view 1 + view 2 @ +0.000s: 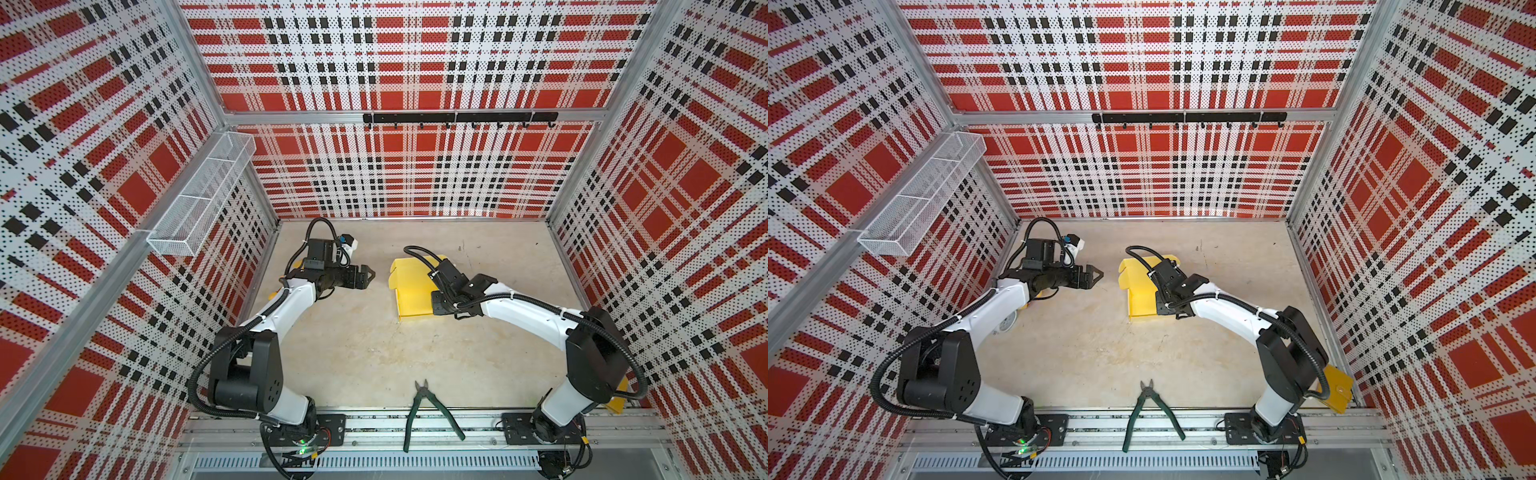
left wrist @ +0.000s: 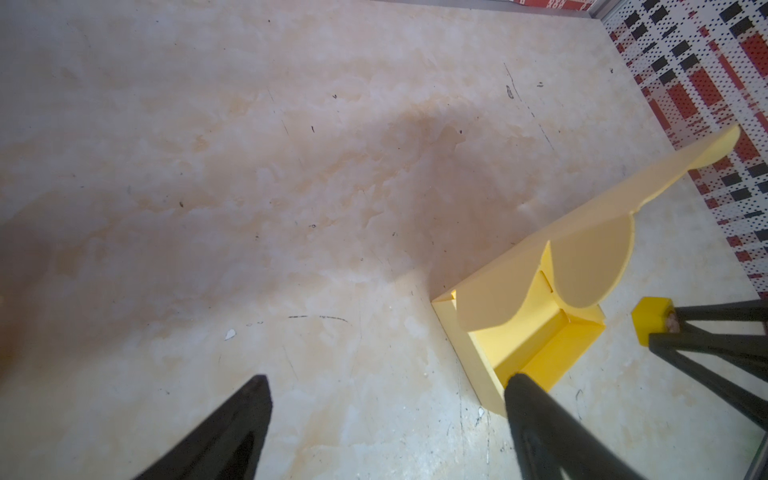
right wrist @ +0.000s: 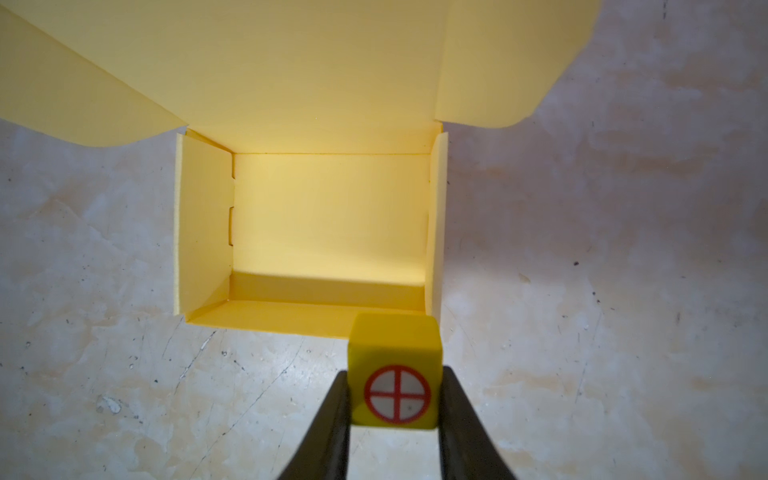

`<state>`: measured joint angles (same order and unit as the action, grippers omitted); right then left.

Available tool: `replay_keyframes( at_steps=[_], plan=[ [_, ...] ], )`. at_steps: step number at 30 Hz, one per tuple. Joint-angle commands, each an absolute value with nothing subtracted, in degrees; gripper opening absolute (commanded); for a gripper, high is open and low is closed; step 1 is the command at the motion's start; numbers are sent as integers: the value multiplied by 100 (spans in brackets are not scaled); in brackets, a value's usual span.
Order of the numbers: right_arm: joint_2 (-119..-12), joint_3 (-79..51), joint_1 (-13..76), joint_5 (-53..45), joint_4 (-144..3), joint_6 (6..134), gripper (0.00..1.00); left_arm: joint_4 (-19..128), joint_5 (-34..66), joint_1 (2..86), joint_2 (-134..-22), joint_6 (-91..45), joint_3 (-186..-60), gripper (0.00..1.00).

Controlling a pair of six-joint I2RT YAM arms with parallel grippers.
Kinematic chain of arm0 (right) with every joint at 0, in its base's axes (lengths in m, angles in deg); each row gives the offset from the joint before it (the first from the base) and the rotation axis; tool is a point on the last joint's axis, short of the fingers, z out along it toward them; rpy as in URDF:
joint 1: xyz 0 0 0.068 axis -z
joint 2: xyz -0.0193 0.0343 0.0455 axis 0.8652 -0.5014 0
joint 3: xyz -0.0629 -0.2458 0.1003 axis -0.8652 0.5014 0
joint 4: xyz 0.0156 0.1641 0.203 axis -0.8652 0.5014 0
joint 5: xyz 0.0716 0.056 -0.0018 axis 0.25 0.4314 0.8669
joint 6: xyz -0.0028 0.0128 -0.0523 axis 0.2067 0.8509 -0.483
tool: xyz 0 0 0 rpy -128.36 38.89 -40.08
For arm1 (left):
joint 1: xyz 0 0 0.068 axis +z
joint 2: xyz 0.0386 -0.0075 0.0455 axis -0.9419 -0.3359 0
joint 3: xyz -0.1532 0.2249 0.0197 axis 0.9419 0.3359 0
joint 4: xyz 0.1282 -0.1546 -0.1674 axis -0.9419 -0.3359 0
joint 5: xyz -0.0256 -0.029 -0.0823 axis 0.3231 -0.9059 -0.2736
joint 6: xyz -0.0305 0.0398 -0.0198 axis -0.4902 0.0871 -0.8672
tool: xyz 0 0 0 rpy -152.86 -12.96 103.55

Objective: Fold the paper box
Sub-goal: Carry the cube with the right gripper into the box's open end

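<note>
Your right fingers (image 3: 328, 424), pinching a yellow cube (image 3: 392, 353), hover just short of the paper box (image 3: 332, 216), near the centre of the tabletop (image 1: 353, 353), its open tray lengthwise straight ahead, while your left fingers (image 2: 536, 415) gape wide, well apart.

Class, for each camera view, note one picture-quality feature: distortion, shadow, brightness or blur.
In both top views, wide-angle distortion splays the plaid walls outward; in the left wrist view, a shadow darkens the table and the open left claw looks blurred; in the right wrist view, the paper box glows brightly inside; the yellow cube is slightly blurred.
</note>
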<state>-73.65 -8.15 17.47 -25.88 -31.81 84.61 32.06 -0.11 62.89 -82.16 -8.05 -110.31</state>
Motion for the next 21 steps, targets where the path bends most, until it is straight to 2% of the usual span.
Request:
replay_keyframes(
  at_steps=[1, 21],
  plan=[
    [-7578, -1180, 1737, -2516, -3352, 8319, 30, 3263, -85, 6248, -8192, -832, -11130, 91],
    [-8926, -2319, 1658, -2233, -3174, 8445, 30, 3253, -134, 6151, -7997, -798, -11110, 87]
  ],
)
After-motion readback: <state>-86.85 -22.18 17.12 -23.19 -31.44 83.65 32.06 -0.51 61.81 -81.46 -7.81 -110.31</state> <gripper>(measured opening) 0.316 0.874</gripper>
